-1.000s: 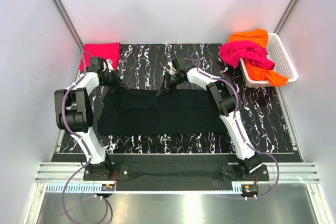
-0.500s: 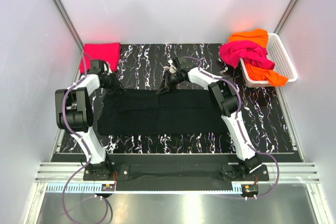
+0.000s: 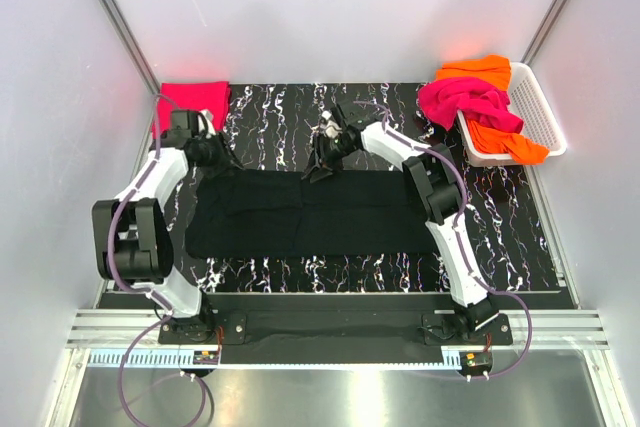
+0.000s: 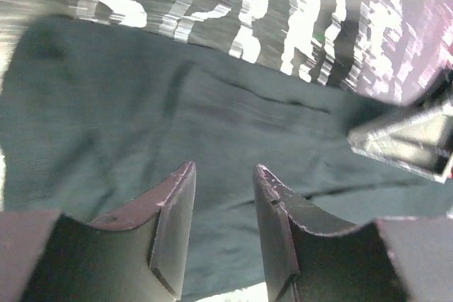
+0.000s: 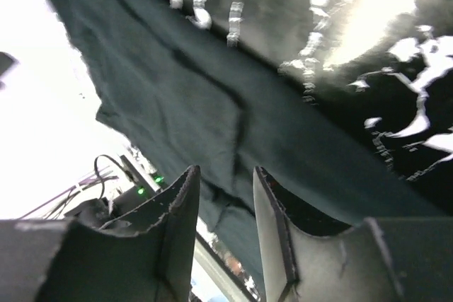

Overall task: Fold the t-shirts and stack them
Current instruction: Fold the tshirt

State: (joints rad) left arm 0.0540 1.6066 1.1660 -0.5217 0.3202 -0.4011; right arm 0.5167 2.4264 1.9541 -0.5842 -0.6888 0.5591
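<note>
The black t-shirt [image 3: 310, 212] lies flat on the marbled table as a long folded band. My left gripper [image 3: 224, 163] hovers over its back left corner and my right gripper [image 3: 313, 171] over the middle of its back edge. Both stand open with nothing between the fingers. In the left wrist view the dark cloth [image 4: 141, 118] spreads below the left gripper [image 4: 225, 169], and the right gripper's tip [image 4: 410, 143] shows at the right. The right wrist view looks down on the cloth [image 5: 177, 97] past the right gripper [image 5: 226, 171]. A folded red-pink t-shirt [image 3: 193, 99] rests at the back left.
A white lattice basket [image 3: 545, 107] stands at the back right, holding a magenta t-shirt [image 3: 465, 99] and an orange one [image 3: 480, 69] that spill over its rim. Grey walls close in the table on three sides.
Both grippers have opened and let go of the black shirt's back edge, which now lies flat. The left arm's elbow has swung down toward the near edge.
</note>
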